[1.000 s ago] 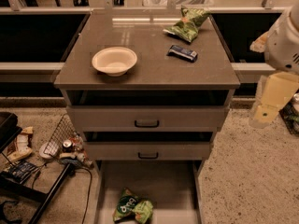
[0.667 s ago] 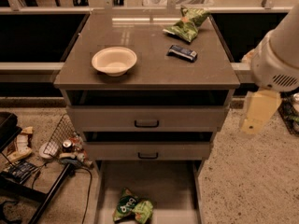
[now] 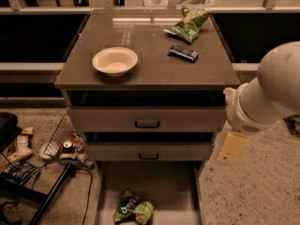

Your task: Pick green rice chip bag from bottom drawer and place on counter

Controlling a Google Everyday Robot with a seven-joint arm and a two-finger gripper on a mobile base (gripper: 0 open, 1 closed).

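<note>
Just changed: the gripper [image 3: 233, 146] has swung in from the right edge of the view, leftward and down, and now hangs just off the right end of the two shut drawer fronts [image 3: 117, 119]
Meaning for the task: by my judgement this is the approach to the bottom drawer [image 3: 154, 182]; nothing is picked yet, and the reach down into it is not yet done
Gripper state: cannot tell whether it is spread or pressed together
Bag location: the green rice chip bag [image 3: 133, 211] lies unmoved on the drawer floor near the front, left of centre, well below and left of the gripper
Bag axis: long axis runs roughly across the drawer, slightly tilted, left end further back; white lettering sits on the left half; which end is the top I cannot tell
Drop-off: the counter [image 3: 154, 74] carries a bowl [image 3: 115, 61], an olive bag [image 3: 187, 25] and a dark packet [image 3: 183, 53]
</note>
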